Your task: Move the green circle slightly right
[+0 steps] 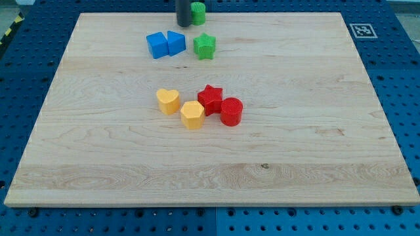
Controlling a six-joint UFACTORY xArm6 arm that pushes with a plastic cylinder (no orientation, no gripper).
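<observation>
The green circle (198, 12) sits at the view's top edge of the wooden board (295, 131). My tip (184, 24) is the lower end of a dark rod that comes down from the view's top. It stands right against the green circle's left side. A green star (205, 46) lies just below the circle.
Two blue blocks (165, 44) sit side by side left of the green star. Near the middle lie a yellow heart (168, 101), a yellow hexagon (192, 115), a red star (210, 98) and a red circle (231, 111). A marker tag (360, 30) is at the top right.
</observation>
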